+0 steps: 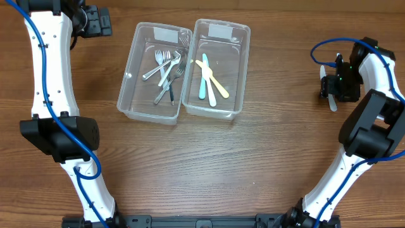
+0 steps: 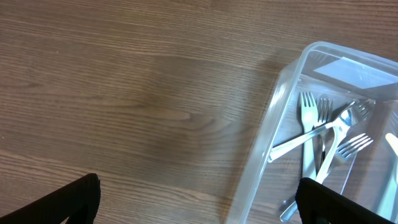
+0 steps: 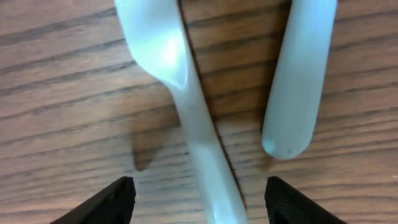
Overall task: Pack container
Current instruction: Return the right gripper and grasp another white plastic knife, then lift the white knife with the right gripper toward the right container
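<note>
Two clear plastic containers stand side by side at the back middle. The left container [image 1: 128, 76] holds several forks [image 1: 168, 69]. The right container [image 1: 244, 63] holds a teal and a yellow plastic knife [image 1: 205, 79]. Two white plastic utensils lie on the table at the right [image 1: 324, 81] [image 1: 333, 101]. My right gripper [image 1: 336, 85] hovers low over them, open. In the right wrist view one white utensil's handle [image 3: 205, 162] runs between the fingers of the gripper [image 3: 202, 202] without being touched; the other utensil [image 3: 298, 74] lies to its right. My left gripper [image 1: 101, 23] is open at the back left.
In the left wrist view the fork container's rim [image 2: 273, 124] and the forks [image 2: 317, 130] sit on the right, with bare wood to the left. The open left gripper [image 2: 199, 208] is high over the table, left of that container.
</note>
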Robot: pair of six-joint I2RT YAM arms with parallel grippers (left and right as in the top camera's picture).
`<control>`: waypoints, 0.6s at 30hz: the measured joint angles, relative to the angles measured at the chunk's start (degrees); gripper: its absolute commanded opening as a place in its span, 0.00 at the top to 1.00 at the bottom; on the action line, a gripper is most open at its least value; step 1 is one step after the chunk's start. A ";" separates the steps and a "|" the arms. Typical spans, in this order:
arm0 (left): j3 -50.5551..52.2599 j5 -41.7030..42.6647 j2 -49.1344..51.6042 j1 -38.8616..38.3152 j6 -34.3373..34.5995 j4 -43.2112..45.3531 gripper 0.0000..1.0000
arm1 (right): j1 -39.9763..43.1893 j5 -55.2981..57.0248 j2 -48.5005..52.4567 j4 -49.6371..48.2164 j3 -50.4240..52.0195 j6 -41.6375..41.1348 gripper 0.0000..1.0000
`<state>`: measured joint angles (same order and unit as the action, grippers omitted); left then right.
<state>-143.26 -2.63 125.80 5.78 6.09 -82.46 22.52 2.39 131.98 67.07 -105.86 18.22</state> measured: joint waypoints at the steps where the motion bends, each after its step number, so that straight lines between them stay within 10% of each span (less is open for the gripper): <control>1: 0.00 0.00 0.00 0.00 0.00 0.00 0.00 | 0.02 -0.02 0.00 -0.31 0.44 0.02 0.32; 18: 0.00 0.00 0.00 0.00 0.00 0.00 0.00 | 0.00 0.13 -2.47 -2.14 6.93 -3.41 0.70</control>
<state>-143.26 -2.63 125.80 5.78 6.09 -82.46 22.52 2.52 129.51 64.93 -98.94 14.81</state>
